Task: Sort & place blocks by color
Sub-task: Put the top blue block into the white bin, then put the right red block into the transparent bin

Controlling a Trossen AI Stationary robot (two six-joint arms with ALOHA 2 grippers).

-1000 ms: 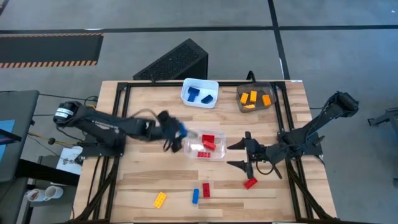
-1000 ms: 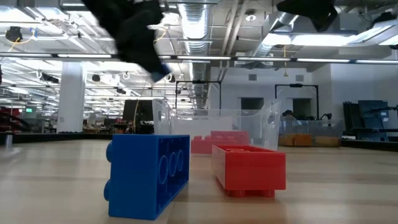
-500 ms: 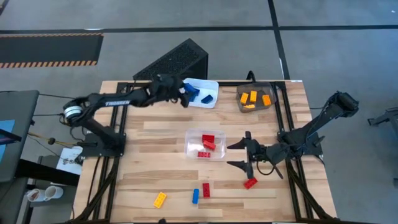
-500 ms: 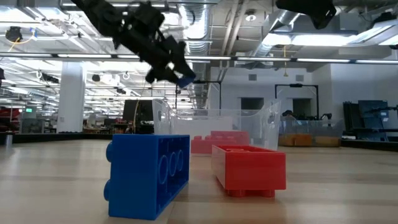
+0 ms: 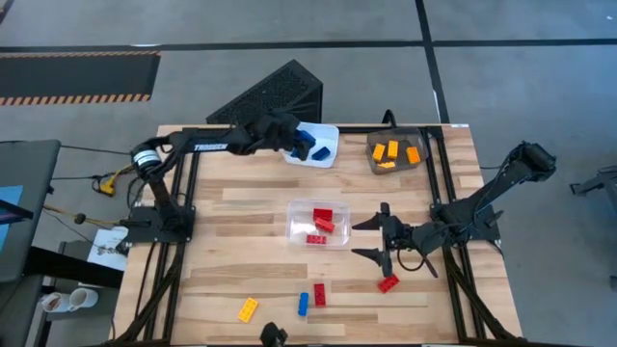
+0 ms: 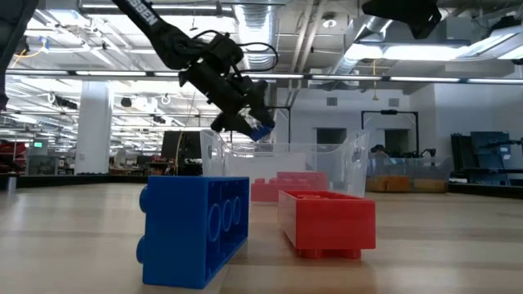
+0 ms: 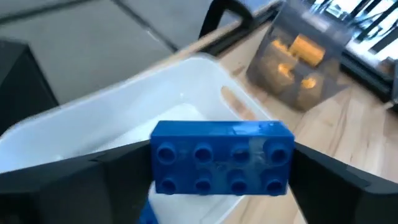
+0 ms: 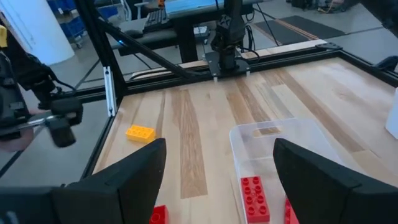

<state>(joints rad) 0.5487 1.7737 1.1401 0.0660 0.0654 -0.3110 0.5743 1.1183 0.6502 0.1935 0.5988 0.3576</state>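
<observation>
Near edge of the table (image 5: 405,183), about 6 o'clock: 1 yellow block (image 5: 249,308), 1 blue block (image 5: 303,304) and 1 red block (image 5: 319,294) are seen lying loose; another red block (image 5: 388,283) lies toward 5 o'clock. The right gripper (image 5: 372,240) is held high above the table, fingers spread wide, nothing gripped. At centre, the clear bin (image 5: 293,224) is seen with red blocks (image 5: 322,221) inside. Far side, 12 o'clock: the left gripper (image 7: 221,171) is poised over the white bin (image 5: 331,130), a blue brick (image 7: 222,157) seated between its fingers; release cannot be told. Orange blocks (image 5: 387,152) are noted in the grey bin (image 5: 374,165) at 1 o'clock.
</observation>
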